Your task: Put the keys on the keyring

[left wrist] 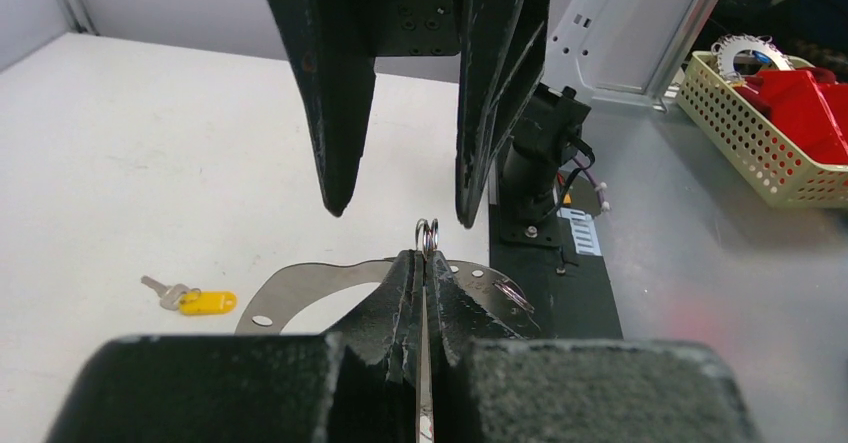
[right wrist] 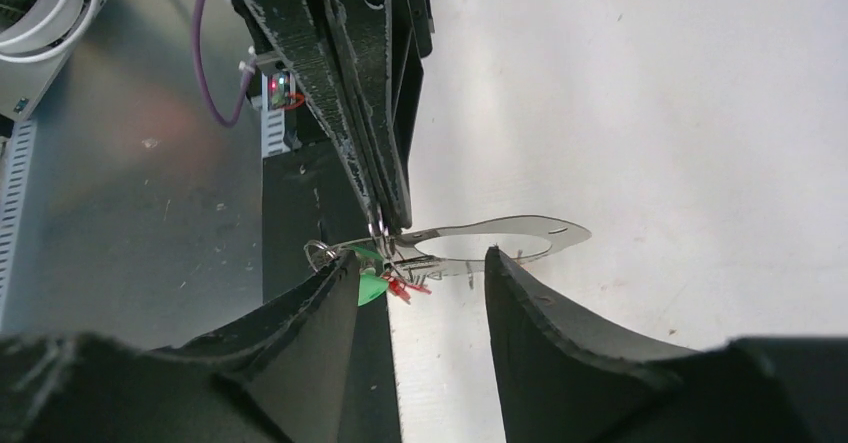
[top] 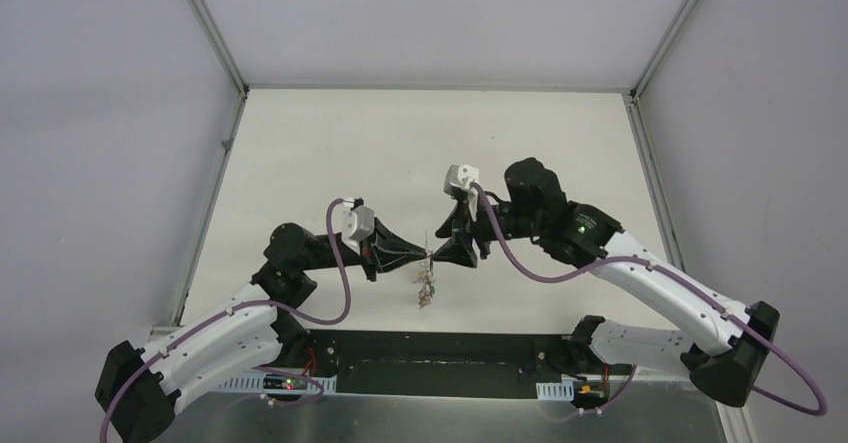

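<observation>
My left gripper (top: 416, 255) (left wrist: 427, 257) is shut, with two small silvery rings poking out of its tips. A flat grey oval loop with small holes, the keyring (left wrist: 290, 289) (right wrist: 560, 232), spreads out just under those tips. Keys with a green tag (right wrist: 371, 285) and a red tag (right wrist: 405, 285) dangle there (top: 425, 291). My right gripper (top: 450, 251) (right wrist: 420, 255) faces the left one, open, a finger on each side of the bunch and holding nothing. One key with a yellow tag (left wrist: 205, 303) lies alone on the white table.
The black base strip (top: 430, 365) runs between the arm bases along the table's near edge. A cream perforated basket (left wrist: 745, 138) with red items stands off the table to the right. Grey walls and metal posts close in the table.
</observation>
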### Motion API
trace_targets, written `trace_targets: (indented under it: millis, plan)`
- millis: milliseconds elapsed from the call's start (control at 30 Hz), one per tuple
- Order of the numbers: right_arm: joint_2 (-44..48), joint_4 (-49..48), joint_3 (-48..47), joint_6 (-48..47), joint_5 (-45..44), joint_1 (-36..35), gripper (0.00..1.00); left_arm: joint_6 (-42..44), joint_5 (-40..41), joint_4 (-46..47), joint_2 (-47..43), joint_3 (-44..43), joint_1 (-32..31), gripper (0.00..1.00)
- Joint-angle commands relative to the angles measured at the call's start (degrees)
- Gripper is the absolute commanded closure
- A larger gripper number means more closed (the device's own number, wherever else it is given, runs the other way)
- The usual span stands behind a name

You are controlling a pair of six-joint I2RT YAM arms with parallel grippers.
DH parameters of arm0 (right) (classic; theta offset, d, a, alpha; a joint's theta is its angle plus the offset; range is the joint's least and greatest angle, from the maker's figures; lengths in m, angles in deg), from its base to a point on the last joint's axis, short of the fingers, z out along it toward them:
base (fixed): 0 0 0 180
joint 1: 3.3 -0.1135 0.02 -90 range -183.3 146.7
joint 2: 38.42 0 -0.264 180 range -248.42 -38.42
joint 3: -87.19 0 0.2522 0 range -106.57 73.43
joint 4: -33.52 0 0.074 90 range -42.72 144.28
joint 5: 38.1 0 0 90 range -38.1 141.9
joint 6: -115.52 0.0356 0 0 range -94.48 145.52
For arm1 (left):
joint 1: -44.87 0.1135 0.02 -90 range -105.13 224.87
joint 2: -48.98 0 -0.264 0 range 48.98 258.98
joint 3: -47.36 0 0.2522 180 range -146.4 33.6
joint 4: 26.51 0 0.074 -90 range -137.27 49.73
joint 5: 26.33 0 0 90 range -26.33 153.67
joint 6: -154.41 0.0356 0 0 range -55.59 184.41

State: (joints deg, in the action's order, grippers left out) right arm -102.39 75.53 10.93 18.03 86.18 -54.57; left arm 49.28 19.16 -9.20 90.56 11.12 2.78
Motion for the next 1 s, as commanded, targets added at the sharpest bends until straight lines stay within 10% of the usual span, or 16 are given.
trace_targets:
  millis: [0,967]
  plan:
    - [6.22,-13.35,4.20,0.38,1.68,-0.17,0.50,1.30,1.74,10.22,-2.30,1.83,-0.54,1.00]
    - [4.88,-24.27,8.97,1.12,10.98,-0.16,0.75,-0.68,2.72,20.00,-2.90,3.33,-0.54,1.00]
